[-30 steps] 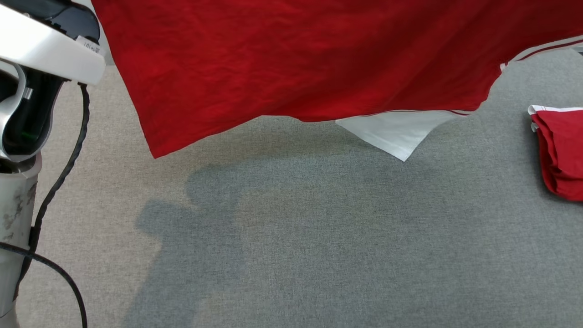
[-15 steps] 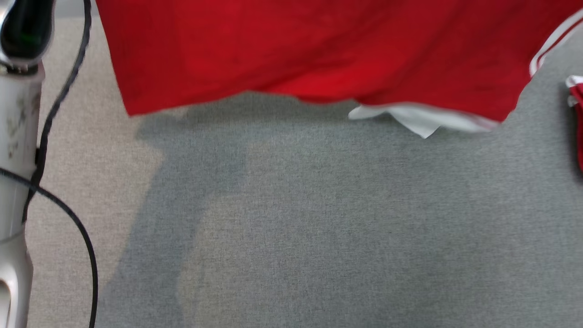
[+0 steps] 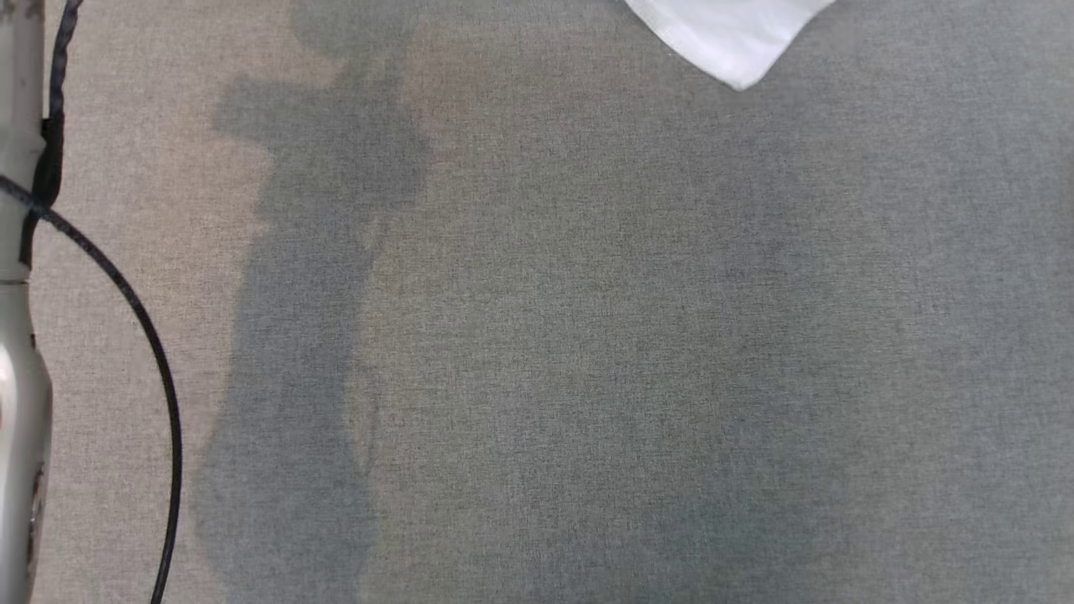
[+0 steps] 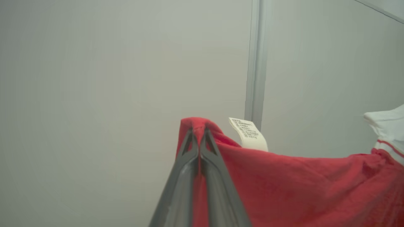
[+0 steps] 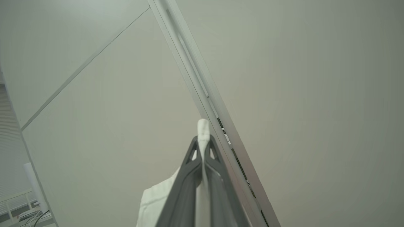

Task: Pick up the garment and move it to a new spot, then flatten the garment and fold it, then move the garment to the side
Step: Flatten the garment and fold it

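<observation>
Left gripper (image 4: 199, 130): jaws pressed together, pinching a folded red edge of the garment (image 4: 300, 183), which is held up in the air in front of a plain pale wall (image 4: 94, 78). The red cloth runs away from the fingers towards a white, red-striped trim (image 4: 386, 126). A white care label (image 4: 249, 135) stands up from the edge just beside the pinch. Right gripper (image 5: 203, 137): jaws also closed, a thin fold of white cloth (image 5: 154, 201) clamped between them and poking past the tips, the rest hanging below. Head view: grey woven table (image 3: 629, 335); a white cloth corner (image 3: 730, 33) shows over its far part, and I cannot tell whether it touches the table. A pale forearm (image 3: 17, 403) with a black cable (image 3: 143, 319) is at the left side.
</observation>
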`<state>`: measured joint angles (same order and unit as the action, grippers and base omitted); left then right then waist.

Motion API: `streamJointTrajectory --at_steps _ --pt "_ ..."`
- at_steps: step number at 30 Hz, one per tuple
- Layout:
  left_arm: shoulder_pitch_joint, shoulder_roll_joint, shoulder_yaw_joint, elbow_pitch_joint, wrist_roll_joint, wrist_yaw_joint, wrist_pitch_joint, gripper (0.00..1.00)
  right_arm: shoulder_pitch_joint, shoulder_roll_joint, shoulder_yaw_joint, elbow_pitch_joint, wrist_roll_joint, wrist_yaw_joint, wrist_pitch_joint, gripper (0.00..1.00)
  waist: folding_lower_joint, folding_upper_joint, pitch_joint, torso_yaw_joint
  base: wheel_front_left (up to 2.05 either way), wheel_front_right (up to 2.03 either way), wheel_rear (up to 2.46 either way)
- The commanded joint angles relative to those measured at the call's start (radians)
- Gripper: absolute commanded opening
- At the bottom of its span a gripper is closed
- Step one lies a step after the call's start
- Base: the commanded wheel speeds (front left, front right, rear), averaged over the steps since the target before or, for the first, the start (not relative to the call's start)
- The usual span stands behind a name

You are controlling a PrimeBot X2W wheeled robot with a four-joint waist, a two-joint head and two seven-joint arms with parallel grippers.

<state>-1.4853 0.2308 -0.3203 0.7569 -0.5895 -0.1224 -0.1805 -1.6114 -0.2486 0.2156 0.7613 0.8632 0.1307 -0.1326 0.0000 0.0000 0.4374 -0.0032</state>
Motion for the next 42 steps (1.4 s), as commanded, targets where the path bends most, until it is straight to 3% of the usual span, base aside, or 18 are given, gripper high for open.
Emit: streamJointTrajectory --at_steps 1,9,15,19,27,31,38,42 --pt "-0.002 -0.003 -0.002 0.027 -0.005 -0.004 0.004 0.0 0.01 0.001 0.009 0.024 0.006 0.0 -0.001 0.0 0.0 0.0 0.004 0.002 0.0 0.0 0.0" --pt "0.024 -0.049 -0.001 0.277 -0.091 -0.009 0.031 0.0 0.041 0.058 0.063 0.23 0.036 0.0 0.026 0.0 0.0 0.0 0.038 -0.007 0.0 0.0 0.0" --pt "0.06 -0.061 -0.038 0.3 -0.139 -0.008 0.003 0.0 0.087 0.064 0.131 0.227 0.056 0.0 0.034 0.0 0.0 0.0 0.077 -0.015 0.0 0.0 0.0" --pt "0.148 -0.054 -0.071 0.24 -0.189 -0.008 -0.041 0.0 0.205 0.038 0.191 0.138 0.103 0.0 0.01 0.0 0.0 0.0 0.083 -0.019 0.0 0.0 0.0" --pt "0.543 0.003 -0.104 0.044 -0.272 -0.009 -0.084 0.0 0.654 -0.058 0.278 -0.067 0.216 0.0 -0.12 0.0 0.0 0.0 0.016 -0.021 0.0 0.0 0.0" --pt "0.745 0.041 -0.051 -0.09 -0.247 -0.009 -0.085 0.0 0.871 -0.088 0.293 -0.174 0.25 0.0 -0.132 0.0 0.0 0.0 -0.027 -0.019 0.0 0.0 0.0" --pt "1.018 0.063 0.008 -0.23 -0.179 0.007 -0.084 0.0 1.161 -0.082 0.253 -0.354 0.209 0.0 -0.133 0.0 0.0 0.0 -0.092 -0.028 0.0 0.0 0.0" --pt "1.162 0.098 0.035 -0.323 -0.152 0.043 -0.084 0.0 1.334 -0.059 0.198 -0.462 0.179 0.0 -0.133 0.0 0.0 0.0 -0.145 -0.042 0.0 0.0 0.0"
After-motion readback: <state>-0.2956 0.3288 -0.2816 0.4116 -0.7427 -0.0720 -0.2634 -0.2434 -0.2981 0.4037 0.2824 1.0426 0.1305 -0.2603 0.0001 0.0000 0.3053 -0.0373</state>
